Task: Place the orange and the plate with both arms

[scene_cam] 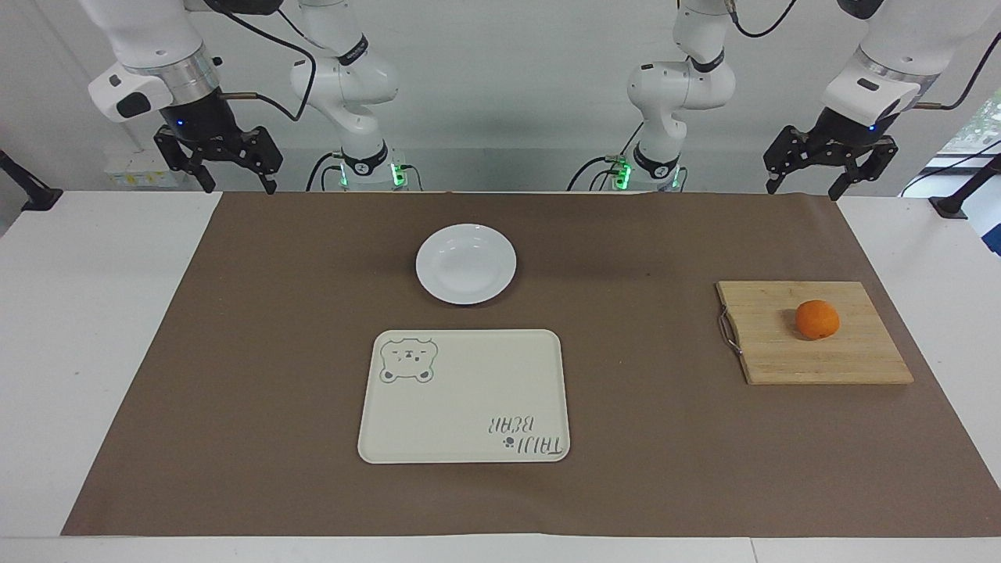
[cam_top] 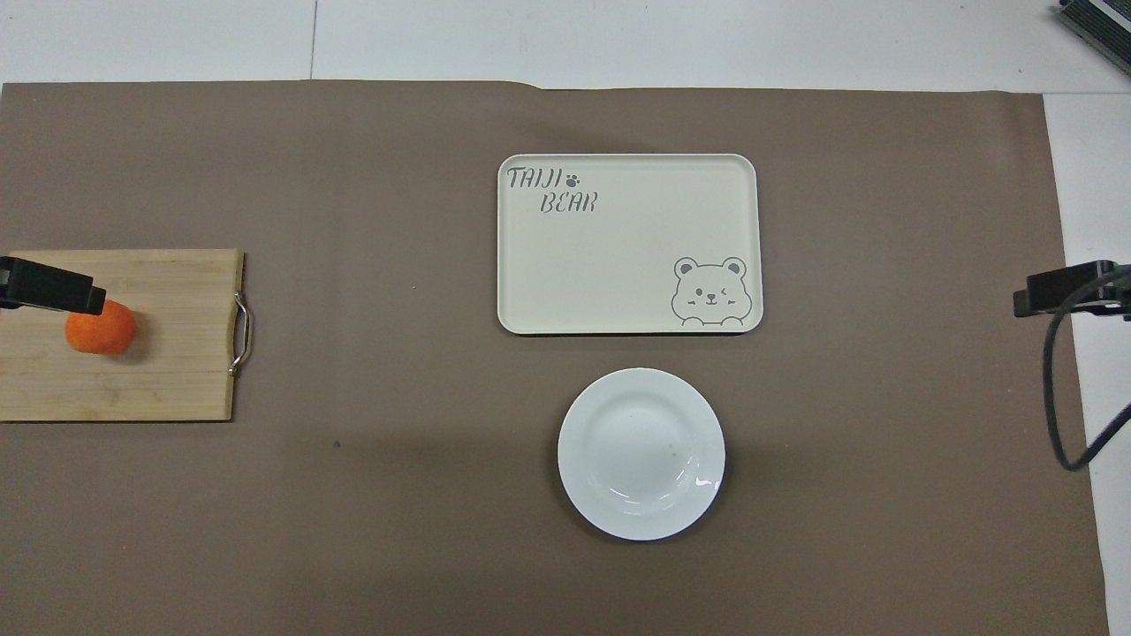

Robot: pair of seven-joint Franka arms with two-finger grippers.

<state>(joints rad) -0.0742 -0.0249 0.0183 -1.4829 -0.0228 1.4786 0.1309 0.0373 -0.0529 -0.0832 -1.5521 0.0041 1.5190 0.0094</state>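
Note:
The orange (scene_cam: 817, 319) sits on a wooden cutting board (scene_cam: 813, 344) toward the left arm's end of the table; it also shows in the overhead view (cam_top: 102, 329). The white plate (scene_cam: 466, 263) lies on the brown mat, nearer to the robots than the cream tray; the overhead view shows the plate (cam_top: 641, 453) too. My left gripper (scene_cam: 804, 190) hangs open and empty, high in the air over the mat's corner. Its tip (cam_top: 53, 291) overlaps the orange only in the overhead view. My right gripper (scene_cam: 240, 188) hangs open and empty, high over the mat's other corner, and shows in the overhead view (cam_top: 1060, 293).
A cream rectangular tray (scene_cam: 464, 396) with a bear drawing and lettering lies mid-table, with nothing on it. The cutting board has a metal handle (scene_cam: 727, 330) on its side toward the tray. A brown mat (scene_cam: 235, 391) covers most of the white table.

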